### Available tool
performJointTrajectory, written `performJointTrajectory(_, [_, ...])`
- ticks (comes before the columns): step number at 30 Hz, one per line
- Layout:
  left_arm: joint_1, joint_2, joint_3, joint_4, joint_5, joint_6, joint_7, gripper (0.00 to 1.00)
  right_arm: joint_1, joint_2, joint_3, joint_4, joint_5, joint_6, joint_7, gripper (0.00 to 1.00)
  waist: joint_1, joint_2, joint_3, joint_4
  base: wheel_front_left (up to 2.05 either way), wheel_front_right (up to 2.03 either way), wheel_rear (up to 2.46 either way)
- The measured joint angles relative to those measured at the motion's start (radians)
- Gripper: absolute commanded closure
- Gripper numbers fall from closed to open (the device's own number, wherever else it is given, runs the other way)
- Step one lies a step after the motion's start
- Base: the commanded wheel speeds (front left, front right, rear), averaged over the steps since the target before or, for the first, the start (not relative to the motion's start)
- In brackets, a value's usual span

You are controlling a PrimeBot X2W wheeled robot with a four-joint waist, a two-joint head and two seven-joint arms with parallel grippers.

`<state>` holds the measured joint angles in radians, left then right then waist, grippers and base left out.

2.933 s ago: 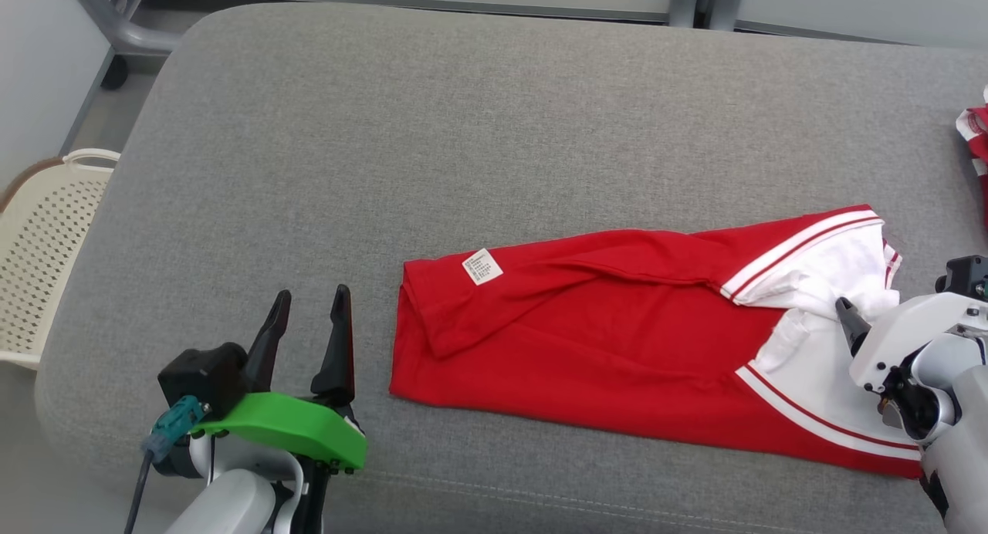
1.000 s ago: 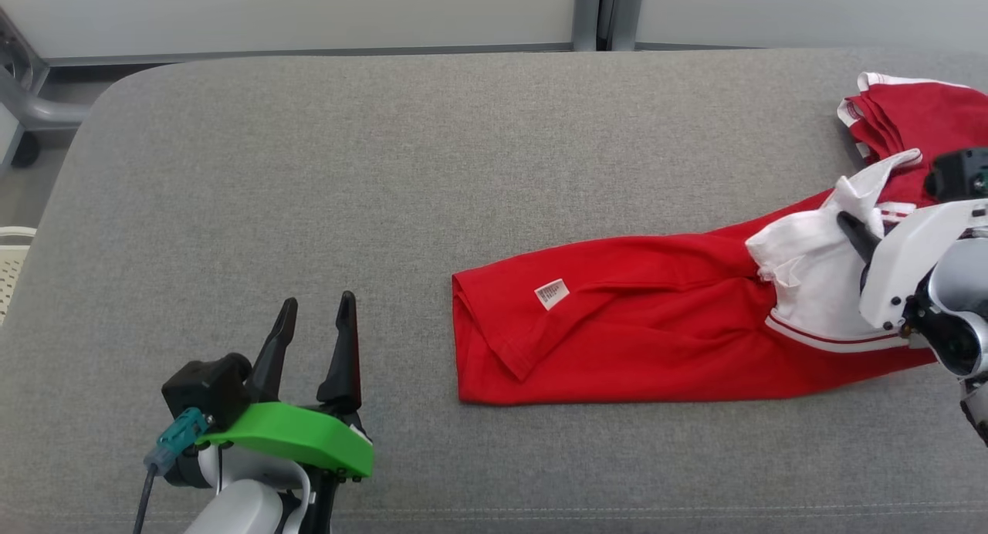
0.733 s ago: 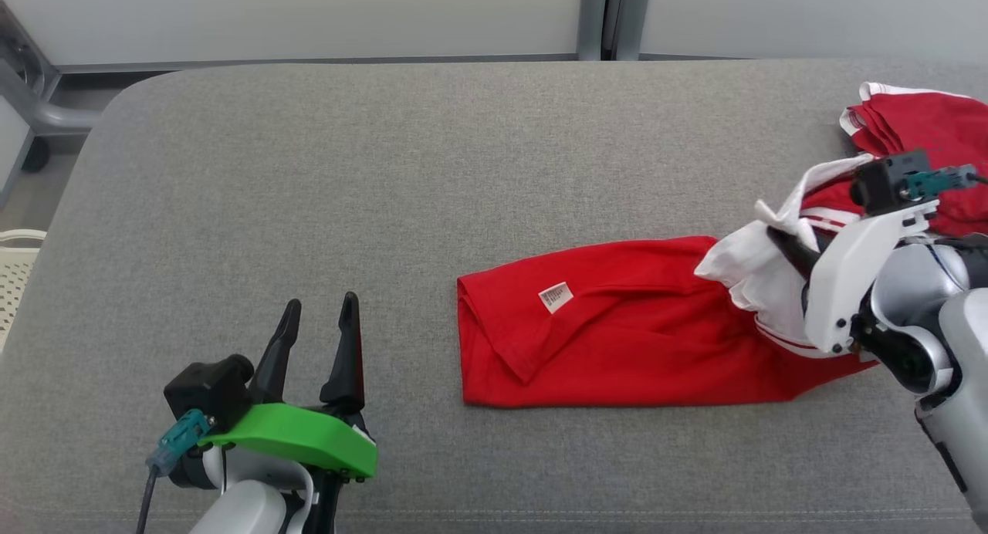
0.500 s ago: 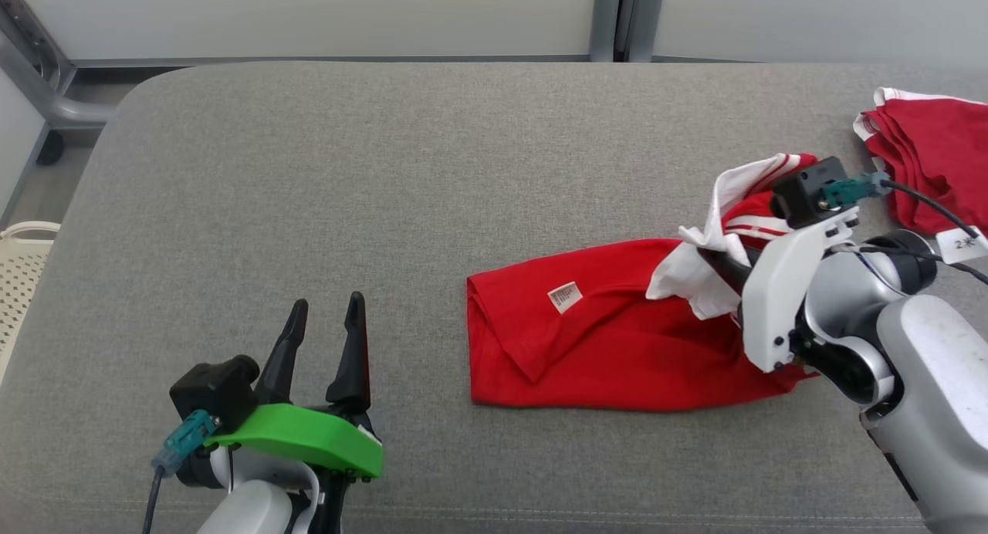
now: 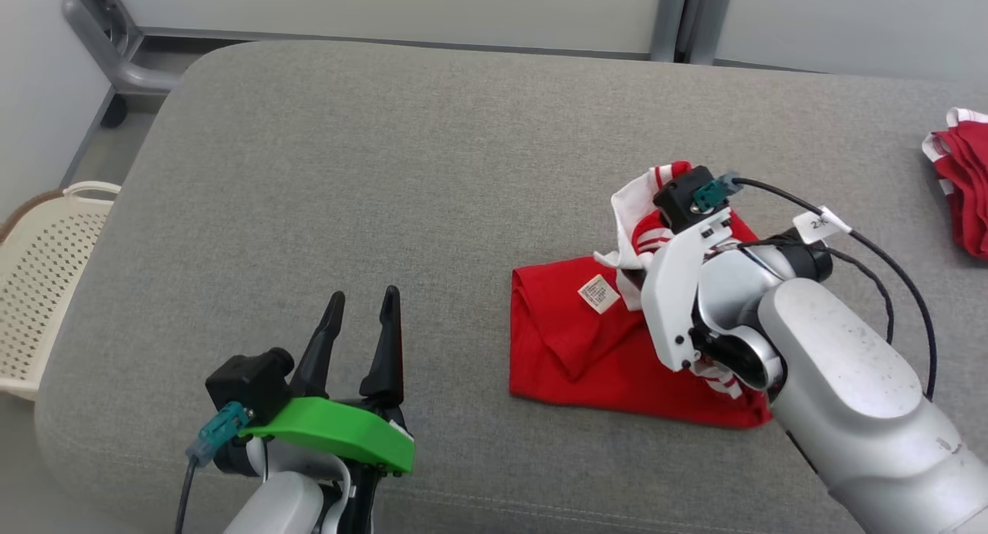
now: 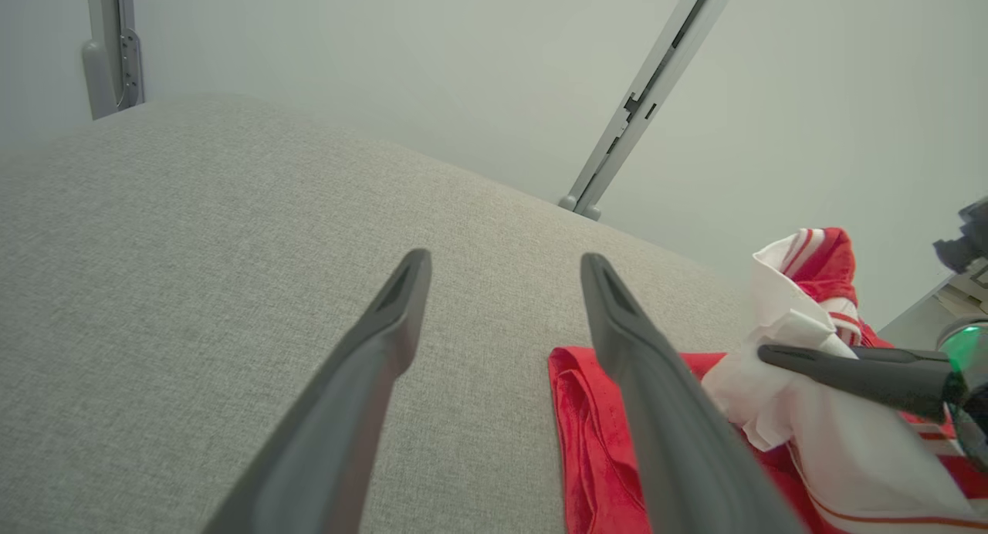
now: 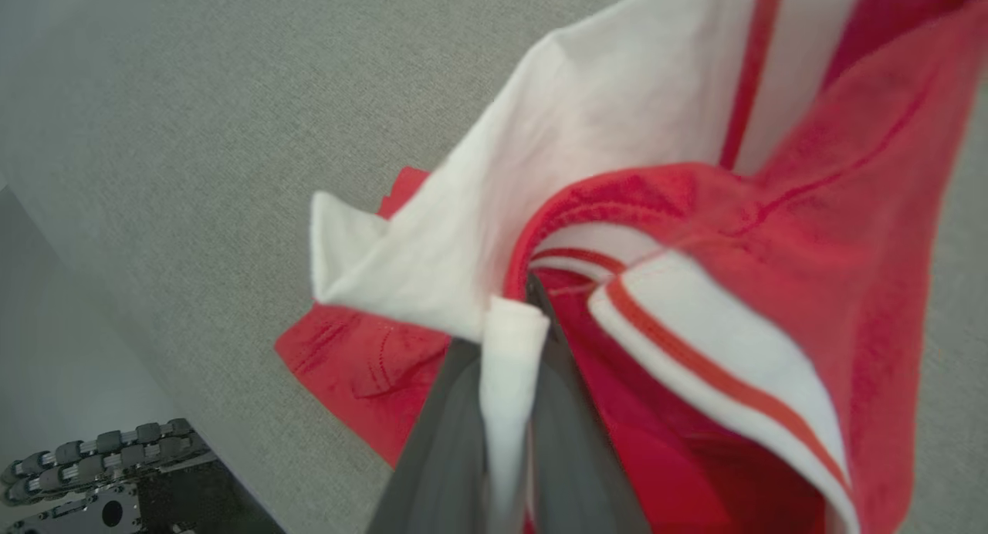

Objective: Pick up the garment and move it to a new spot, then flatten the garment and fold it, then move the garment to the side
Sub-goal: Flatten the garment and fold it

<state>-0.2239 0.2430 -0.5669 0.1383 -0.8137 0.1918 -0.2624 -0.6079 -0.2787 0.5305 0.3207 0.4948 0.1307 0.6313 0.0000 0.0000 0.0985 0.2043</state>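
Observation:
The garment (image 5: 571, 349) is a red shirt with white, red-striped trim and a small white label, lying on the grey cushion (image 5: 386, 171) right of centre. My right gripper (image 7: 511, 306) is shut on a fold of its white trim. It holds that end bunched up above the red body, and its white wrist mount (image 5: 679, 287) sits over the cloth. In the left wrist view the garment (image 6: 587, 418) shows at lower right. My left gripper (image 5: 364, 295) stands open at the near left, apart from the garment, with nothing between its fingers.
A second red and white garment (image 5: 965, 194) lies at the cushion's far right edge. A cream perforated basket (image 5: 38, 264) stands off the cushion's left end. Grey metal posts (image 5: 679, 17) rise behind. A black cable (image 5: 888, 264) loops over my right arm.
My right gripper has carried the white-trimmed end up and leftward over the red body, so the garment lies doubled and shorter. The head camera has shifted. The left gripper stays open and has shifted slightly.

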Motion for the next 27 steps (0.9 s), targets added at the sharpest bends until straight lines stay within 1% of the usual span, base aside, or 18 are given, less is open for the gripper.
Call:
performJointTrajectory(5, [-0.005, -0.021, 0.0, 0.022, 0.008, -0.019, 0.0, 0.0, -0.041, 0.032, 0.047, 0.09, -0.026, 0.0, 0.0, 1.0, 0.0, 0.0, 0.005, 0.034, 0.0, 0.0, 0.0])
performJointTrajectory(11, [-0.014, -0.047, 0.001, 0.043, 0.017, -0.039, 0.0, 0.0, -0.075, 0.061, 0.075, 0.19, -0.04, 0.0, -0.012, 1.0, 0.0, 0.0, 0.011, 0.072, 0.0, 0.0, 0.0])
performJointTrajectory(19, [-0.019, -0.066, 0.011, 0.063, 0.031, -0.053, 0.0, 0.0, -0.103, 0.1, 0.117, 0.286, -0.046, 0.0, -0.023, 1.0, 0.0, 0.0, 0.016, 0.1, 0.0, 0.0, 0.0])
performJointTrajectory(20, [-0.019, -0.067, 0.012, 0.064, 0.033, -0.055, 0.0, 0.0, -0.107, 0.105, 0.112, 0.298, -0.05, 0.0, -0.03, 0.94, 0.0, 0.0, 0.017, 0.101, 0.0, 0.0, 0.0])
performJointTrajectory(21, [-0.019, -0.068, 0.014, 0.066, 0.033, -0.056, 0.0, 0.0, -0.113, 0.11, 0.108, 0.309, -0.055, 0.0, -0.038, 0.69, 0.0, 0.0, 0.018, 0.101, 0.0, 0.0, 0.0])
performJointTrajectory(22, [-0.02, -0.069, 0.015, 0.068, 0.033, -0.059, 0.0, 0.0, -0.117, 0.115, 0.105, 0.319, -0.059, 0.0, -0.044, 0.51, 0.0, 0.0, 0.018, 0.101, 0.0, 0.0, 0.0])
performJointTrajectory(23, [-0.02, -0.069, 0.015, 0.069, 0.035, -0.059, 0.0, 0.0, -0.12, 0.122, 0.099, 0.329, -0.058, 0.0, -0.05, 0.02, 0.0, 0.0, 0.018, 0.1, 0.0, 0.0, 0.0])
performJointTrajectory(24, [-0.02, -0.07, 0.016, 0.072, 0.036, -0.06, 0.0, 0.0, -0.122, 0.13, 0.095, 0.336, -0.059, 0.0, -0.057, 0.0, 0.0, 0.0, 0.017, 0.098, 0.0, 0.0, 0.0])
performJointTrajectory(27, [-0.021, -0.07, 0.019, 0.077, 0.042, -0.061, 0.0, 0.0, -0.136, 0.148, 0.098, 0.342, -0.053, 0.0, -0.065, 0.0, 0.0, 0.0, 0.013, 0.091, 0.0, 0.0, 0.0])
